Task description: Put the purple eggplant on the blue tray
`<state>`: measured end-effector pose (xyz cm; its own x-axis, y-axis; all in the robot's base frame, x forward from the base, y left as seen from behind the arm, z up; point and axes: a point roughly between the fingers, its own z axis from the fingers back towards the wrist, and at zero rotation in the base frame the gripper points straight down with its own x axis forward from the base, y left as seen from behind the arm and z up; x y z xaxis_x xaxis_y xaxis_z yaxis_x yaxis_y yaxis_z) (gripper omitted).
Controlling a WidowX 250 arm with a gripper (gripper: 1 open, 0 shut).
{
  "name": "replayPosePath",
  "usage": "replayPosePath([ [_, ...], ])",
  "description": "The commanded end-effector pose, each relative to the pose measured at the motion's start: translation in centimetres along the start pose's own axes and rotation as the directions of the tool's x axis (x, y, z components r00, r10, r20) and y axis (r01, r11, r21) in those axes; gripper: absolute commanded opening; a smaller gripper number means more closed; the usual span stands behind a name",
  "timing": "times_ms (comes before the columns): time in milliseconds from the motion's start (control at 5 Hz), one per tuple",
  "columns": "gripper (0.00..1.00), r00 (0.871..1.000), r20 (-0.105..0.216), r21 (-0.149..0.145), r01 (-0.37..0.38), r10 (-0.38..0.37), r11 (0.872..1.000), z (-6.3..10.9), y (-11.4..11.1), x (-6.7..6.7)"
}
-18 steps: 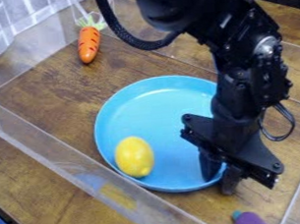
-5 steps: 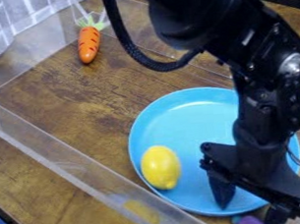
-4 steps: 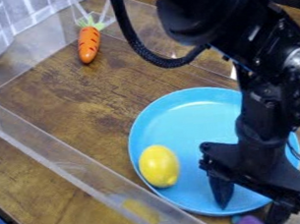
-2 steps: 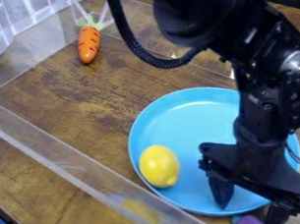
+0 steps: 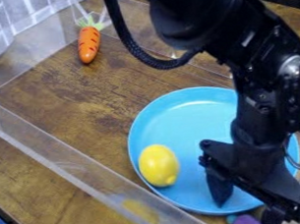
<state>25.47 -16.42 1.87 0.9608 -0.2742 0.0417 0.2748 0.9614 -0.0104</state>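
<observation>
The blue tray (image 5: 200,119) lies at the lower right of the wooden table, with a yellow lemon (image 5: 159,165) on its left part. Only a small piece of the purple eggplant (image 5: 243,223) shows, at the bottom edge just off the tray's near rim; the rest is cut off by the frame and the arm. My gripper (image 5: 260,203) points straight down over the tray's near rim and the eggplant. Its dark fingers (image 5: 222,188) stand wide apart and open, with nothing visibly held between them.
An orange carrot (image 5: 88,40) lies at the back left near a clear wall. A clear plastic barrier (image 5: 64,161) runs along the table's near left edge. The bulky black arm (image 5: 226,38) hides the tray's right side.
Since the oldest frame the tray and lemon sit further right and nearer, and my arm has shifted the same way. Over the last second the hand stays put, its wrist rolling slightly.
</observation>
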Motion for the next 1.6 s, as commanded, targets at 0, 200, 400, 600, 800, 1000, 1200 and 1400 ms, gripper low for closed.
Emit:
replayPosePath([
  [0, 1.00, 0.996, -0.020, 0.021, -0.083, 0.084, 0.996, -0.1, 2.3, -0.8],
  [200, 1.00, 0.988, -0.019, 0.035, -0.151, 0.152, 0.988, -0.1, 4.2, -1.0],
  [400, 1.00, 0.977, -0.015, 0.043, -0.213, 0.214, 0.976, -0.1, 5.0, -0.6],
  [600, 1.00, 0.988, -0.013, 0.043, -0.151, 0.151, 0.988, -0.2, 5.2, 0.7],
  [800, 1.00, 0.996, -0.012, 0.041, -0.088, 0.088, 0.995, -0.2, 5.2, 2.0],
  [1000, 1.00, 0.997, -0.008, 0.041, -0.082, 0.082, 0.996, -0.2, 5.0, 2.8],
  [1200, 1.00, 0.997, -0.001, 0.039, -0.076, 0.076, 0.996, -0.3, 4.7, 3.4],
  [1400, 1.00, 0.998, 0.005, 0.034, -0.068, 0.068, 0.997, -0.3, 5.4, 3.8],
])
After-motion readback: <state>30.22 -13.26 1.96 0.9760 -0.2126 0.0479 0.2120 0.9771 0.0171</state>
